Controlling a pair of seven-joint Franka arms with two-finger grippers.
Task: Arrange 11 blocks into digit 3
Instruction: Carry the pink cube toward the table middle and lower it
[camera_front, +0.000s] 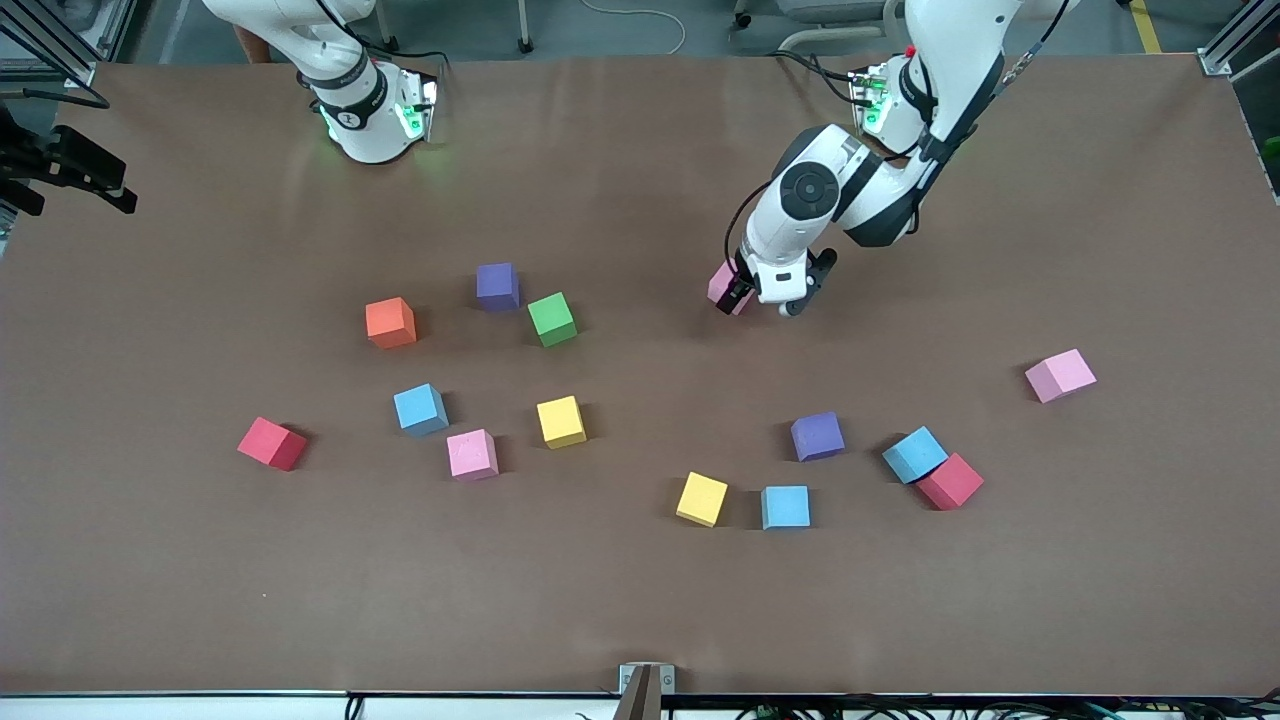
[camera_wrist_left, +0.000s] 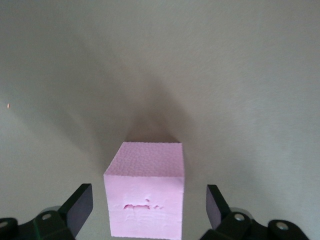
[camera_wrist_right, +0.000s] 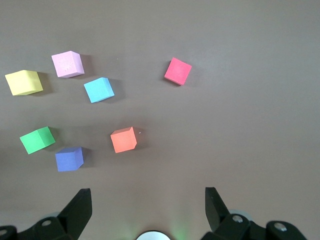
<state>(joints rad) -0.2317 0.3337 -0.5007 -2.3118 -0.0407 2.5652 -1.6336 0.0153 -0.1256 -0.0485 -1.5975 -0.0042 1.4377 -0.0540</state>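
A pink block (camera_wrist_left: 145, 190) (camera_front: 724, 284) rests on the table between the fingers of my left gripper (camera_wrist_left: 149, 200) (camera_front: 762, 300), which is open with a gap on each side. The other blocks lie scattered nearer the front camera: purple (camera_front: 497, 286), green (camera_front: 551, 319), blue (camera_front: 420, 409), pink (camera_front: 472, 454), yellow (camera_front: 561, 421), red (camera_front: 272, 443), yellow (camera_front: 702, 499), blue (camera_front: 785, 507), purple (camera_front: 817, 436). A blue block (camera_front: 915, 454) touches a red one (camera_front: 950, 481). No digit 3 shows. My right gripper (camera_wrist_right: 147, 200) hangs open and empty, high over its base's end of the table.
An orange cube (camera_front: 390, 322) (camera_wrist_right: 123, 139) sits beside the purple and green blocks. A lone pink cube (camera_front: 1060, 375) lies toward the left arm's end. The right arm's base (camera_front: 370, 110) stands at the table's edge. Bare brown table (camera_front: 640, 600) stretches along the front.
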